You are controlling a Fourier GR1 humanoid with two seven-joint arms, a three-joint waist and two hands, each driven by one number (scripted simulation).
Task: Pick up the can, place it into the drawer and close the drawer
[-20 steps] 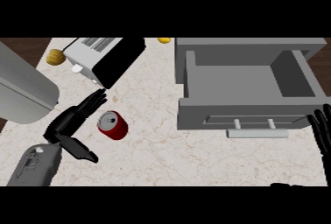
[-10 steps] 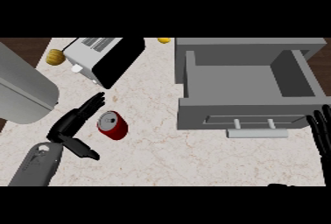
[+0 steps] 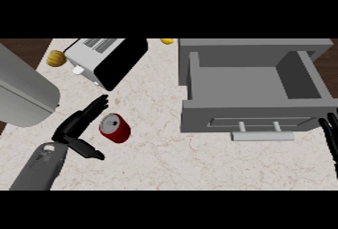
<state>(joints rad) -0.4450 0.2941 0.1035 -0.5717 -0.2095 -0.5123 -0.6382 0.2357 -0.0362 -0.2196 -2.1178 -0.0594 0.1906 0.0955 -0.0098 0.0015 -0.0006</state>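
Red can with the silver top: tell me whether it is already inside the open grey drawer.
No, the red can with the silver top lies on the speckled counter beside the left hand, outside the open grey drawer.

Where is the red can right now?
In the head view, the red metal can lies on the counter's left side, beside the open left hand.

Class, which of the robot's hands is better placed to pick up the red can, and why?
The left hand: its open fingers and thumb bracket the red can. The right hand rests at the right edge, beyond the open drawer.
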